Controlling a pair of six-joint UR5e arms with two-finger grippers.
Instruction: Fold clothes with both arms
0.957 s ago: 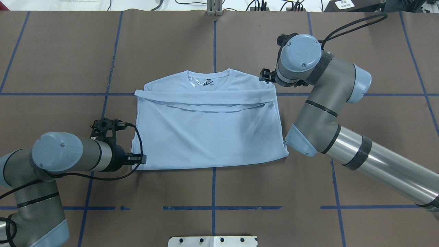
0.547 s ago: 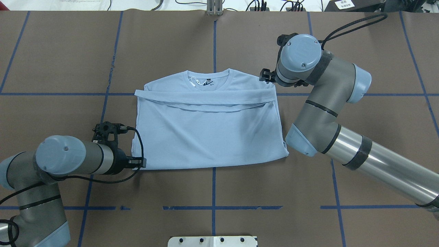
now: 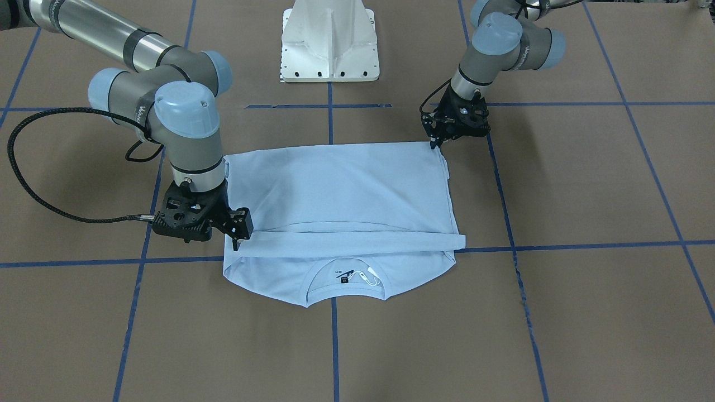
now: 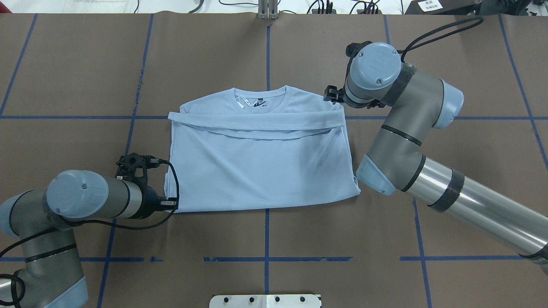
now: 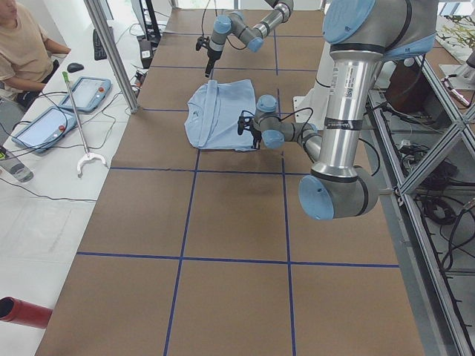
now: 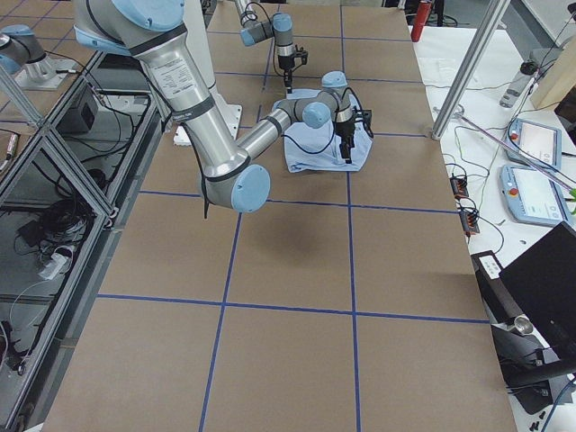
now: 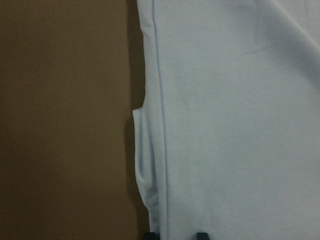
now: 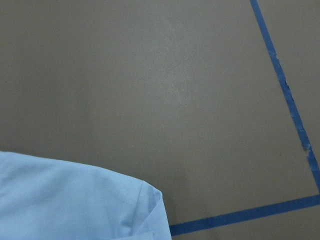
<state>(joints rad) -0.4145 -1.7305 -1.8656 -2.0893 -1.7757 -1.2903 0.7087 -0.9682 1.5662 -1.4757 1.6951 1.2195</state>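
Observation:
The light blue T-shirt lies flat mid-table, its lower half folded up to a hem band just below the collar. My left gripper sits low at the shirt's near left corner, which the front-facing view shows as the corner by the gripper. In the left wrist view its fingertips are close together at the shirt's side edge, closing. My right gripper is beside the hem band's right end, open, holding nothing. The right wrist view shows only a shirt corner and bare table.
The brown table cover is marked with blue tape lines. The white pedestal base stands at the robot's edge. In the exterior left view a seated person, two tablets and a grabber tool are along the side bench.
My left gripper has come down a little and nearly closed at the shirt's near left corner. The right arm and the shirt have not moved.

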